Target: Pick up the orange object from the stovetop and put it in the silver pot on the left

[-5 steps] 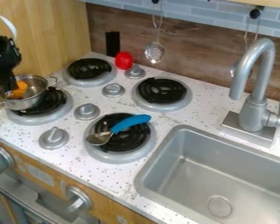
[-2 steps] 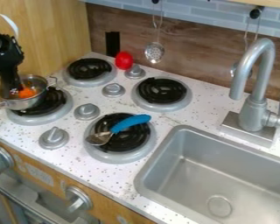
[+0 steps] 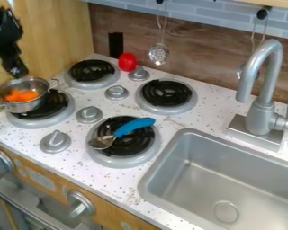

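Wood-grain backing (image 3: pixel 194 54) runs behind the stove, with blue-grey tiles (image 3: pixel 212 20) above it and a pale wood panel (image 3: pixel 56 27) at the left. Black arm (image 3: pixel 5 33) enters at the upper left; its gripper (image 3: pixel 18 73) points down just above the far side of a small metal pot (image 3: pixel 27 107). Nothing seen in its grasp; whether it is open or closed, I cannot tell. Pot is upright on the near left burner (image 3: pixel 63 113), offset to the left, with a handle at either side. Inside it: orange contents (image 3: pixel 21 95), apparently more than one piece, exact number unclear. Far left burner (image 3: pixel 92 71) and far right burner (image 3: pixel 166 92) have black coils in grey rings. On the near right burner (image 3: pixel 119 162) lies a spoon (image 3: pixel 133 126), blue handle towards the far right, metal bowl towards the near left. Four grey knobs (image 3: pixel 89 114) are set among the burners on the white speckled desk (image 3: pixel 125 182). Red rounded object (image 3: pixel 127 62) is beside the farthest knob, near the backing. Slotted metal utensil (image 3: pixel 159 54) hangs behind the burners. Right side: metal sink (image 3: pixel 242 173) with a round drain (image 3: pixel 226 211), and a curved faucet (image 3: pixel 263 108) at its far side.
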`<state>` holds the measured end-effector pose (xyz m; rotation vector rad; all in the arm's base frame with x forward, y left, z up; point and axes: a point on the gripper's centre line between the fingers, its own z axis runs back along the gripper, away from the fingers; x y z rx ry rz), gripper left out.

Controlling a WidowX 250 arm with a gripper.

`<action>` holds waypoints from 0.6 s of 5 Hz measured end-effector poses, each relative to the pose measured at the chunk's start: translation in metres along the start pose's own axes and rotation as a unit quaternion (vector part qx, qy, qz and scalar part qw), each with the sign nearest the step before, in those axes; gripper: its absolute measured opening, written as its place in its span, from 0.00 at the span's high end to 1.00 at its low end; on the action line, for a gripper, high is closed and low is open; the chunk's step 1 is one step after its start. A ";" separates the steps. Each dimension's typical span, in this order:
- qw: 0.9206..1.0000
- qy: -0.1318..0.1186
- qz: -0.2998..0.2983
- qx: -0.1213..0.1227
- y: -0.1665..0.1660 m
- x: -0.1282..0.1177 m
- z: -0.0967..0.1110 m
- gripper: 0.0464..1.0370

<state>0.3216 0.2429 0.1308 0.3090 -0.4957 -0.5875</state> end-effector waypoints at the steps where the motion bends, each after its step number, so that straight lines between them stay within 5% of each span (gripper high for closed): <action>1: 0.999 -0.038 -0.026 0.011 -0.006 0.019 0.035 0.03; 3: 0.999 -0.041 -0.030 0.014 -0.006 0.021 0.038 0.03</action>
